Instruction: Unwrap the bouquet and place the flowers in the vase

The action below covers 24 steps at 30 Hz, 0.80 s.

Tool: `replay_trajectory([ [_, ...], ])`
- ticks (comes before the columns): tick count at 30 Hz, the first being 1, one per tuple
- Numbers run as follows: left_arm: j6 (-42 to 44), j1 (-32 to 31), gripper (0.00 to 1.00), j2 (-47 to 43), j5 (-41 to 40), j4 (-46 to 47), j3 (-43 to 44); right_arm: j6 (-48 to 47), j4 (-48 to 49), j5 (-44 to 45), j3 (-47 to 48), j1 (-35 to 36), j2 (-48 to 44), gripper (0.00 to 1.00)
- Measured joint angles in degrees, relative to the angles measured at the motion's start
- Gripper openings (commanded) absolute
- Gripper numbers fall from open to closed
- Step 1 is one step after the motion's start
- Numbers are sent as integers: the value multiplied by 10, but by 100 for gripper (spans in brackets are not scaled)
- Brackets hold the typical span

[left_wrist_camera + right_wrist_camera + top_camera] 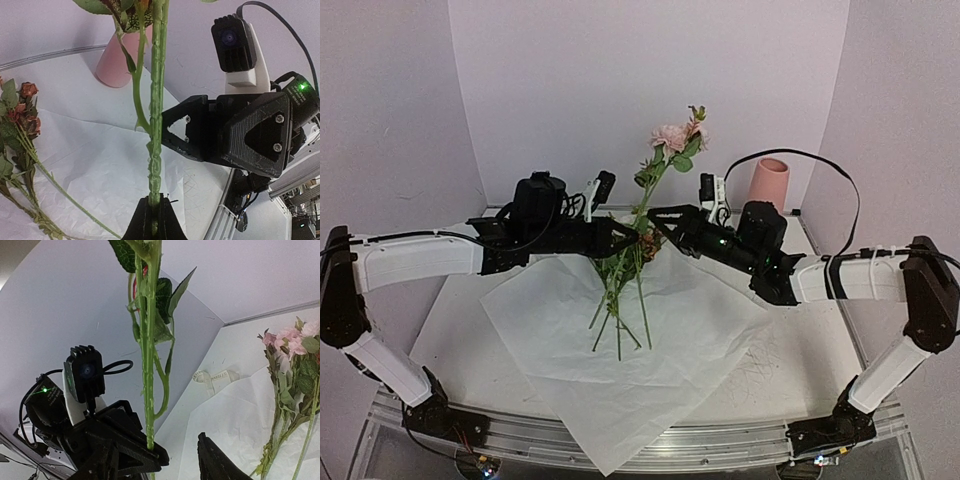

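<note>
pink flowers (672,135) — salmon vase (769,183) — plain white paper (620,390)

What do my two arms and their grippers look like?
The left arm and right arm have white shells and black joints. The left gripper and right gripper are black and angular, with triangular fingers. Each wrist carries a black camera on a white mount. A black cable loops off the right arm.

We see one leafy stem (156,100) held upright at centre, other flowers (618,270) lying beneath; pink vase (768,185) stands at one o'clock.
</note>
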Motion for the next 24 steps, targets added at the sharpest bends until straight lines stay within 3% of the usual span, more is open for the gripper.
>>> replay_trajectory([
  [13, -2, -1, 1, -2, 52, 19, 0, -19, -35, 9, 65, 2, 0, 49],
  [19, 1, -4, 1, -7, 55, 26, -9, -24, -80, 32, 69, 2, 0, 53],
  [24, 5, -5, 2, -15, 55, 23, -17, -30, -101, 40, 69, 2, 0, 47],
])
